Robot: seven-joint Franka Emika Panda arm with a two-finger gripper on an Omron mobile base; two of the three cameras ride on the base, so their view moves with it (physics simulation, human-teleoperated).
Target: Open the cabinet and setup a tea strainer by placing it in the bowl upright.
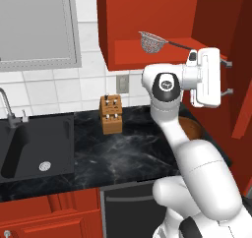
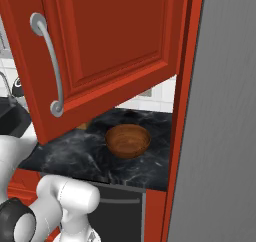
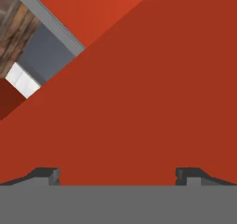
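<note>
Left base view: tea strainer point(image 1: 151, 43) inside open cabinet point(image 1: 147, 15).

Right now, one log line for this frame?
cabinet: open | tea strainer: on shelf | bowl: empty on counter | claw: open, holding nothing

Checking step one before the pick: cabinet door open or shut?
Open. The cabinet door is swung out over the counter, and the tea strainer shows on its exposed shelf.

The arm point(image 1: 172, 119) hides most of the bowl point(image 1: 193, 126).
</note>
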